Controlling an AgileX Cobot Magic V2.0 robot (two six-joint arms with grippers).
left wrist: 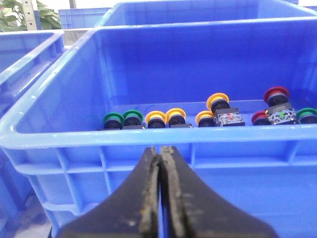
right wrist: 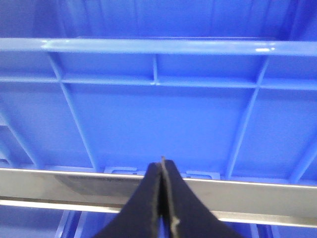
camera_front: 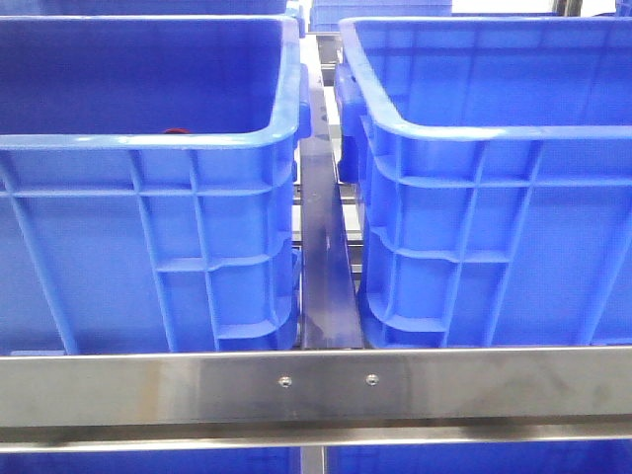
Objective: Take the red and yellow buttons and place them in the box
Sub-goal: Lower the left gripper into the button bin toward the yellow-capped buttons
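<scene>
While both my left fingers (left wrist: pixel 161 198) and right fingers (right wrist: pixel 162 203) press together empty, yellow buttons (left wrist: pixel 156 119) and red buttons (left wrist: pixel 276 95) lie inside the box (left wrist: pixel 148 136).

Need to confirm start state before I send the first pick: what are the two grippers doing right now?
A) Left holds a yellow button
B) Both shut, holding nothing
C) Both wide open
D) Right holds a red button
B: the left gripper and right gripper each show fingers pressed together with nothing between them; the buttons lie in the crate.
</scene>
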